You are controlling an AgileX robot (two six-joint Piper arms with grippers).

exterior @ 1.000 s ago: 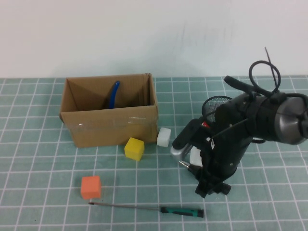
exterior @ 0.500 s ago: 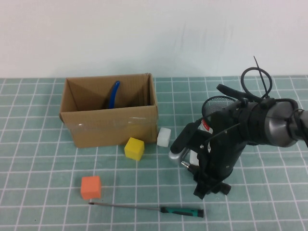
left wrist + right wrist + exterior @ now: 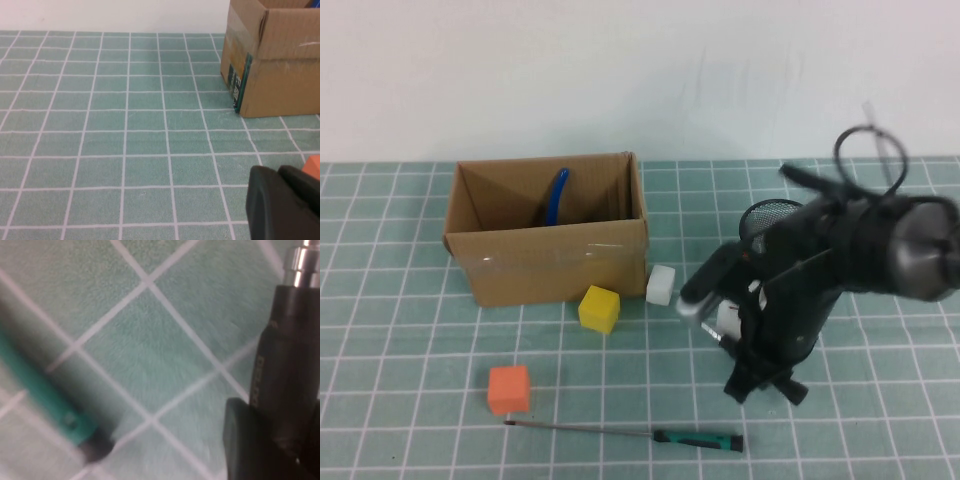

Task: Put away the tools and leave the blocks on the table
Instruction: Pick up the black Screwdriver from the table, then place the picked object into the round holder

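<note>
1. My left gripper (image 3: pixel 280 202) sat low over the teal grid-marked bench (image 3: pixel 125 125), off the high view; its fingers were shut.
2. The blue-handled metal pliers (image 3: pixel 556 196) stood in the open brown cardboard box (image 3: pixel 548 262).
3. The long thin green-and-black-handled screwdriver (image 3: pixel 630 433) lay near the front edge: light, stiff, likely to roll, best pinched at the handle.
4. My right gripper (image 3: pixel 760 375) clenched the short black-handled screwdriver (image 3: pixel 292 365) just above the bench.

I count three blocks: orange (image 3: pixel 509 389), yellow (image 3: pixel 599 308), white (image 3: pixel 661 285). Three tools: pliers (image 3: pixel 556 195), short screwdriver (image 3: pixel 289 365), long screwdriver (image 3: pixel 630 432). One box (image 3: pixel 548 258).
</note>
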